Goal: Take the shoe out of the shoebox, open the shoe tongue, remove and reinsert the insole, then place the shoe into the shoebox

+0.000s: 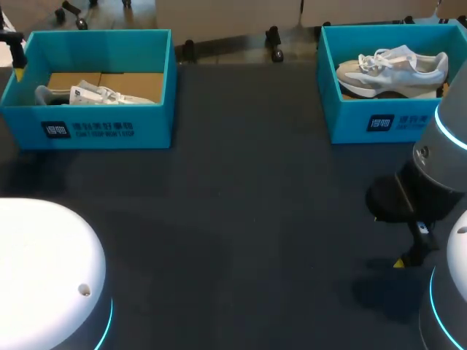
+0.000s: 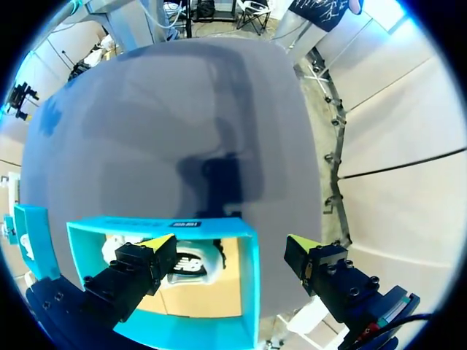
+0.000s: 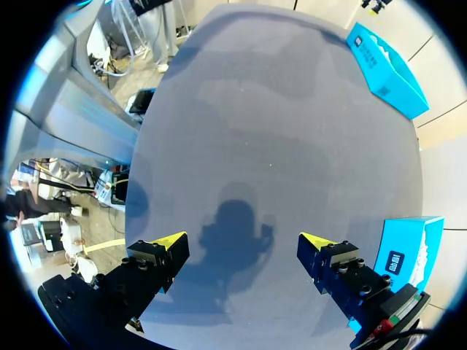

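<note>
Two teal shoeboxes stand at the back of the dark table. The left box (image 1: 109,127) holds a white and grey shoe (image 1: 98,95) on its brown cardboard floor. The right box (image 1: 365,120) holds a pale grey sneaker (image 1: 394,67) sitting upright. My left gripper (image 2: 233,244) hangs open above the left box (image 2: 248,292): one finger is over the shoe (image 2: 193,264), the other is outside the box wall. My right gripper (image 3: 243,240) stands open and empty over bare table, in front of the right box (image 3: 405,255).
A broad stretch of dark tabletop (image 1: 241,219) lies between and in front of the boxes. My left arm's white housing (image 1: 44,270) fills the near left corner. My right arm (image 1: 445,153) comes in along the right edge.
</note>
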Controlling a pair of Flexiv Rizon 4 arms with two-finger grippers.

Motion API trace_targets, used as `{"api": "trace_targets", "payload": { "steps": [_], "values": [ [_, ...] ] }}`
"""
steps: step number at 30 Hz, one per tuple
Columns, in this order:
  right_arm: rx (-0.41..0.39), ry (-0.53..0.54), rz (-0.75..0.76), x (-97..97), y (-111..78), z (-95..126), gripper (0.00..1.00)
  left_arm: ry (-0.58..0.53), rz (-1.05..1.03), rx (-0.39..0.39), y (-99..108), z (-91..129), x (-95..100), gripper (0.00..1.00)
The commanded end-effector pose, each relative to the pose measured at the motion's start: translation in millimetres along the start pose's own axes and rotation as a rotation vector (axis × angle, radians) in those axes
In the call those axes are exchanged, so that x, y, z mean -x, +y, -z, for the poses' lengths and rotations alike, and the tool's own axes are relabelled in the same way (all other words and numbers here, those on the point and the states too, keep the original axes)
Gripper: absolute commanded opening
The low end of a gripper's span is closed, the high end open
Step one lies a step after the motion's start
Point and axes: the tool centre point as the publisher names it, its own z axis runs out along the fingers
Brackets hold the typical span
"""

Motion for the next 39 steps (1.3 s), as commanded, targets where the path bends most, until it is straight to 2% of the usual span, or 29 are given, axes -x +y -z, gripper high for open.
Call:
{"api": "trace_targets", "payload": {
  "steps": [1, 10, 23, 39],
  "values": [
    [0.0, -0.002, 0.001, -0.9, -0.3, -1, 1.0, 0.016, -0.019, 0.024, -11, 2, -2.6, 1.0],
    [0.0, -0.002, 0.001, -0.9, -0.3, -1, 1.0, 0.016, -0.019, 0.024, -11, 2, -2.6, 1.0],
    [-0.058, 0.024, 0.1, 30.5, -22.7, 31, 1.0, 0.016, -0.019, 0.024, -11, 2, -2.6, 1.0],
    [-0.068, 0.027, 0.145, 65.0, -59.0, 47, 1.0, -0.058, -0.022, -0.007, -15, 8, 8.4, 1.0]
  ]
}}
